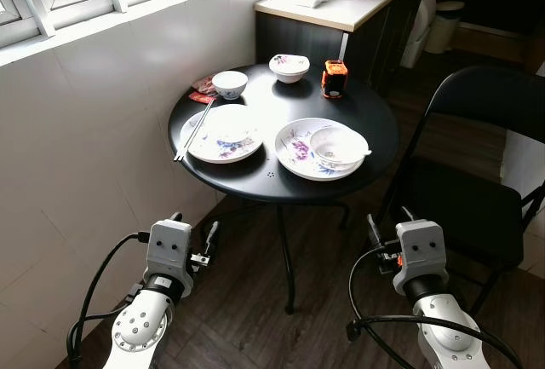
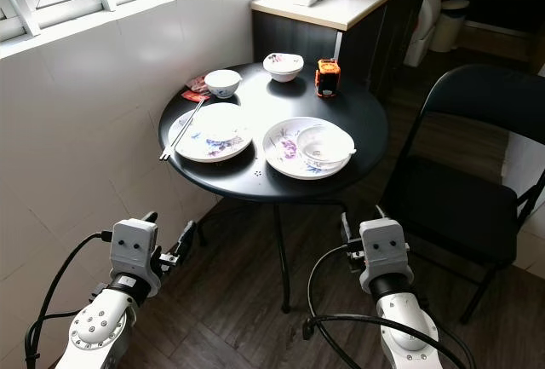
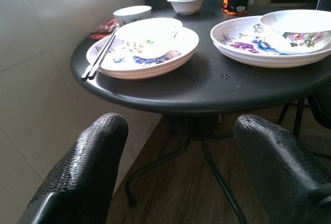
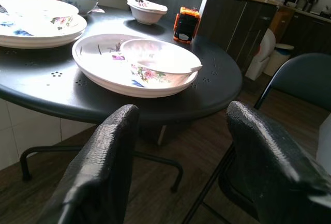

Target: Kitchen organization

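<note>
Nearest to me, the left gripper (image 3: 176, 182) and the right gripper (image 4: 181, 182) are both hanging just short of the table edge with their black fingers spread wide, gripping nothing. Just beyond and a little below them is sitting the round black metal table (image 1: 375, 122). On its near left side, ahead of the left gripper, a floral white plate (image 1: 247, 146) is carrying a white bowl (image 3: 149, 36), with black chopsticks (image 1: 192, 132) lying across the plate's left rim. Beside it, ahead of the right gripper, a second floral plate (image 1: 289, 152) is holding a shallow white floral bowl (image 1: 339, 146). Farther back, a small blue-rimmed white bowl (image 1: 229, 83) is resting near a red packet (image 1: 203, 95), then a small square-ish white dish (image 1: 289, 67) and an orange-and-black tape measure (image 1: 334, 79). A black folding chair (image 1: 464, 190) is standing to the right.
</note>
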Motion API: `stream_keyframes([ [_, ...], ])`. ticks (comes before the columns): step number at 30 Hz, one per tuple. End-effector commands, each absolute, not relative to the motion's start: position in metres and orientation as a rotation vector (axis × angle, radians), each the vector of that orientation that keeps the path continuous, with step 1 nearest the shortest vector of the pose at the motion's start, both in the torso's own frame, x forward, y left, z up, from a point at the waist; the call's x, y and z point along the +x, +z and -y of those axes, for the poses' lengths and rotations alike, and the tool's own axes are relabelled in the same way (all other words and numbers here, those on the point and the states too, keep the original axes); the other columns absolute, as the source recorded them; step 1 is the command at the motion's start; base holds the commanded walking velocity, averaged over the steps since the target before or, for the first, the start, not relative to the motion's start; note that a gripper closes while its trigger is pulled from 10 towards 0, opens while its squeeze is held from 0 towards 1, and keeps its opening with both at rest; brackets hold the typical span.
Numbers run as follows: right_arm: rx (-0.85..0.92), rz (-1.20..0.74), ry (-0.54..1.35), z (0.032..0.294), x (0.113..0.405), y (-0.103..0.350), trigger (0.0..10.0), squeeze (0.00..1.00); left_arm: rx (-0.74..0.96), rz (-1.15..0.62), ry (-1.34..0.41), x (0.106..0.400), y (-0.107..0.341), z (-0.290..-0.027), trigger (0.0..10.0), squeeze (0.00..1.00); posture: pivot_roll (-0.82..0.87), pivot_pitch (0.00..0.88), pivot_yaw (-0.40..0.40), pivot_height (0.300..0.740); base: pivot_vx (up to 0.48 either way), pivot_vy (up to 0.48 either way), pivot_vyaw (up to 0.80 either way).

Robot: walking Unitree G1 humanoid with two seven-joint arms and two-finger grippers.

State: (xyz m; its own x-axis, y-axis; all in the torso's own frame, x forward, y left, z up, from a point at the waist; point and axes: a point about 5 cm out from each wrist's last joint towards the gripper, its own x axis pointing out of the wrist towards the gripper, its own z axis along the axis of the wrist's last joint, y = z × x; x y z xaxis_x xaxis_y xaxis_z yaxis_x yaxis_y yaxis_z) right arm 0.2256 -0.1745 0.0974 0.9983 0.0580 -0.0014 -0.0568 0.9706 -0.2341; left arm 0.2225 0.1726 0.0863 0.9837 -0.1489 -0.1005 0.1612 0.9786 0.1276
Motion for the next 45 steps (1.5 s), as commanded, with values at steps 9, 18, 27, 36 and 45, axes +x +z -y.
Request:
stream_keyframes([
  [9,-0.236,0.021,0.061,0.174,0.228,0.1034,10.0,0.0,0.137,-0.048,-0.168,0.2271,0.0938,-0.1708,10.0,0.0,0.05,0.0,-0.033,0.74,0.0,0.0,0.0],
  [18,-0.237,0.021,0.063,0.1745,0.2278,0.104,10.0,0.0,0.134,-0.042,-0.169,0.227,0.0946,-0.1698,10.0,0.0,0.05,0.0,-0.036,0.74,0.0,0.0,0.0],
  [27,-0.244,0.026,0.066,0.1744,0.2283,0.105,10.0,0.0,0.129,-0.037,-0.168,0.2274,0.0951,-0.1691,10.0,0.0,0.05,0.0,-0.037,0.74,0.0,0.0,0.0],
  [36,-0.247,0.028,0.068,0.1742,0.2289,0.1056,10.0,0.0,0.127,-0.034,-0.169,0.2281,0.095,-0.1689,10.0,0.0,0.05,0.0,-0.038,0.74,0.0,0.0,0.0],
  [45,-0.247,0.029,0.068,0.1739,0.229,0.1059,10.0,0.0,0.126,-0.033,-0.171,0.2283,0.0952,-0.1688,10.0,0.0,0.05,0.0,-0.038,0.74,0.0,0.0,0.0],
])
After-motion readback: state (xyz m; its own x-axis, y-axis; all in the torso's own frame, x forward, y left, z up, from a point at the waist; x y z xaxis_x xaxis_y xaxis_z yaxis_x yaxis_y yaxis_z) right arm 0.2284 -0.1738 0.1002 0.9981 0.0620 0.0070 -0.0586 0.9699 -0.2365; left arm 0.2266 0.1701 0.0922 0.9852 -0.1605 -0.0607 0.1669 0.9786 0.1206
